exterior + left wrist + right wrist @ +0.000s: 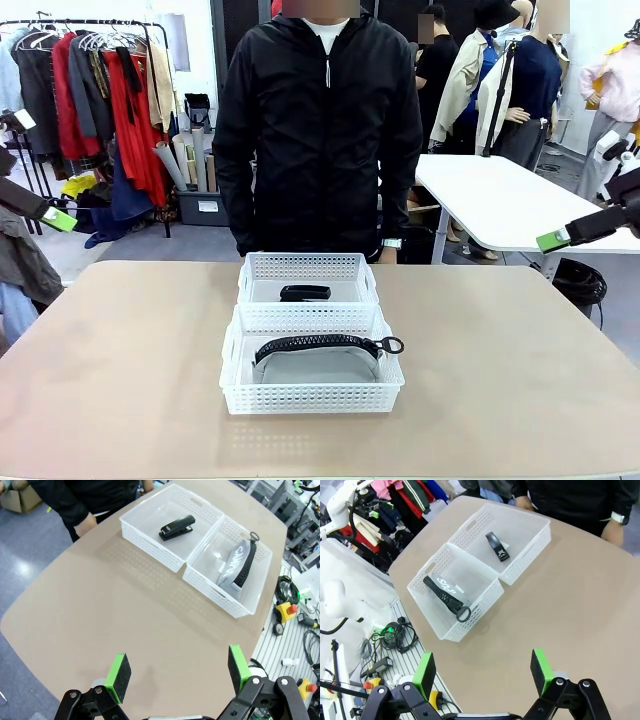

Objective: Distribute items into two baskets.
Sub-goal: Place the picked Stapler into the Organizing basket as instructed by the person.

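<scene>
Pouch (pixel 315 362) and stapler (pixel 305 293) each in own basket (pixel 312 398); both grippers' fingers (pixel 118 671) wide open, empty, clear of bench (pixel 120 360); hold back, disturb nothing.

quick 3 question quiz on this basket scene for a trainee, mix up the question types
1. True or false: the stapler lies in the basket nearer the person.
2. Multiple choice: where is the grey pouch? A) on the bare table B) in the basket nearer the robot C) in the person's hand
3. Fill in: the jaws of the left gripper and the right gripper are both ____.

Key: 1 true; 2 B; 3 open. The two baskets sit end to end at mid table, one item in each, and both grippers hang above the table away from the baskets, holding nothing.
</scene>
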`<state>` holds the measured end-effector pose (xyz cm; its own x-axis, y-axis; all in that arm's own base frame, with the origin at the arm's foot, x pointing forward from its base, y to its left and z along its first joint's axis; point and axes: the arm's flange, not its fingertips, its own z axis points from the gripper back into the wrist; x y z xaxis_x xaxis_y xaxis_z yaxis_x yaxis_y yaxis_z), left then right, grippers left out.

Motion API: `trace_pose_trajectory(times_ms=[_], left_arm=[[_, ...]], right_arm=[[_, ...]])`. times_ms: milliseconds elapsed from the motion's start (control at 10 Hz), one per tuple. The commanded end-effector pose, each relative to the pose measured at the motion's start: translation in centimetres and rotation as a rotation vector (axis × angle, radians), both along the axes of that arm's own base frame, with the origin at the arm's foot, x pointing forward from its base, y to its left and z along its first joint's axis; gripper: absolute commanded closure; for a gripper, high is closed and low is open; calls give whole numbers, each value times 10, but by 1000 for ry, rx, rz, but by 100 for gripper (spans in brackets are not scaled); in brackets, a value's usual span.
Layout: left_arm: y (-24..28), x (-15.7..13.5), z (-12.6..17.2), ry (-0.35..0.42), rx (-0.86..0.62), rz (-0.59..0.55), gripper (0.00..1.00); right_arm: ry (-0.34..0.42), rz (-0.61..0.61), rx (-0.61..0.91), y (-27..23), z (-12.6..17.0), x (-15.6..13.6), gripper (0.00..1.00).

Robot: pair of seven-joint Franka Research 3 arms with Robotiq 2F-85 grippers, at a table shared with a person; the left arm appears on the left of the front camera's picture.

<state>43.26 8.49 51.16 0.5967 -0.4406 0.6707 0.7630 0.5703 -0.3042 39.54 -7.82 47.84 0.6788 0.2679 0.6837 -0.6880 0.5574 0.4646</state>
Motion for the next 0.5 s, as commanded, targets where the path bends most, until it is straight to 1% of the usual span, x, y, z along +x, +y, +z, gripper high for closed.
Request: trace_pose_trajectory(times_ms=[0, 400], left_arm=[[-1, -1, 1, -5, -2, -2, 0], [-1, -1, 1, -5, -2, -2, 0]], right_arm=[[2, 3, 7, -1, 2, 0, 0], [2, 3, 7, -1, 2, 0, 0]])
